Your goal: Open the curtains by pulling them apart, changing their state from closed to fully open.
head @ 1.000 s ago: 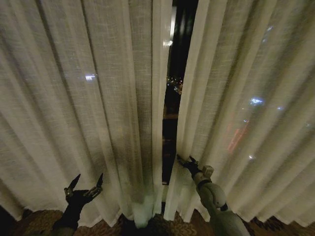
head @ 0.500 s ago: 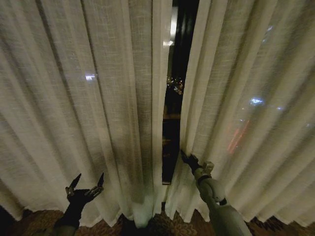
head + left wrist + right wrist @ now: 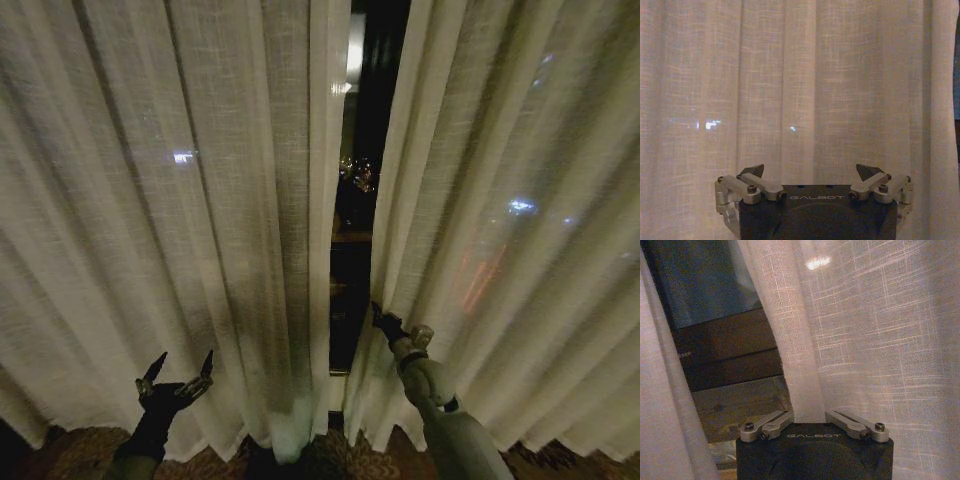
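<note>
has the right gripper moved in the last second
Yes. The right gripper, shut on the right curtain panel's edge, has shifted toward the robot's right, away from the left panel, widening the gap.

A narrow dark gap (image 3: pixel 352 215) runs top to bottom between the two sheer curtains, widest near the top and pinched low down; it is the only open passage through the fabric. The left curtain panel (image 3: pixel 170 210) hangs as an unbroken pleated wall across the left side, and the left gripper (image 3: pixel 178 372), fingers spread, faces it low down with clear air in front. The right curtain panel (image 3: pixel 510 200) blocks the right side. The right gripper (image 3: pixel 385 322) sits at that panel's inner edge, its fingers closed on the hem fold (image 3: pixel 807 405). Behind the gap, dark horizontal boards (image 3: pixel 725 355) stand in the way.
</note>
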